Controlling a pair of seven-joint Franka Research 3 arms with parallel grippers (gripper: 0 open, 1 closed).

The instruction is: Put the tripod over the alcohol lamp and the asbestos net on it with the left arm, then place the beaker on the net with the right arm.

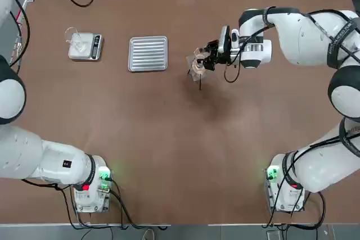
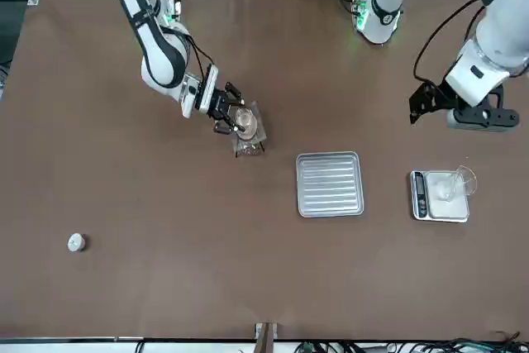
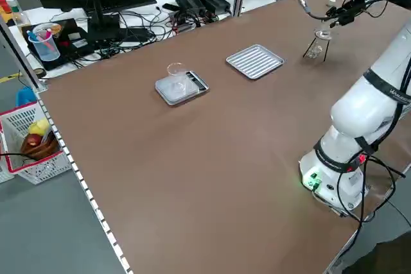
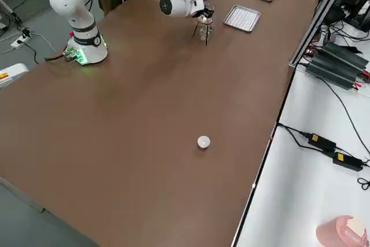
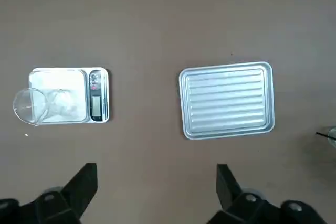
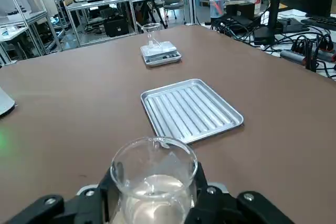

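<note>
- Left arm (image 2: 502,35): its end effector (image 5: 157,182) stands wide apart, holding nothing; front view puts it between 2 and 3 o'clock, top view misses it.
- Right arm (image 1: 306,37): its end effector (image 6: 157,187), near 12 o'clock from above, is closed on the beaker (image 6: 152,182).
- Surface (image 1: 169,155): ribbed tray (image 1: 148,54) at 11 o'clock, scale (image 1: 85,46) bearing a glass vessel (image 2: 464,181) at 10, from above.
- Tripod (image 3: 327,49), with the net (image 2: 254,131) on top: beaker just over or on it, contact unclear.
- Lamp (image 3: 314,51): side view shows it beneath.
- White cap (image 2: 76,242): front view, 8 o'clock; arm-hidden from above.
</note>
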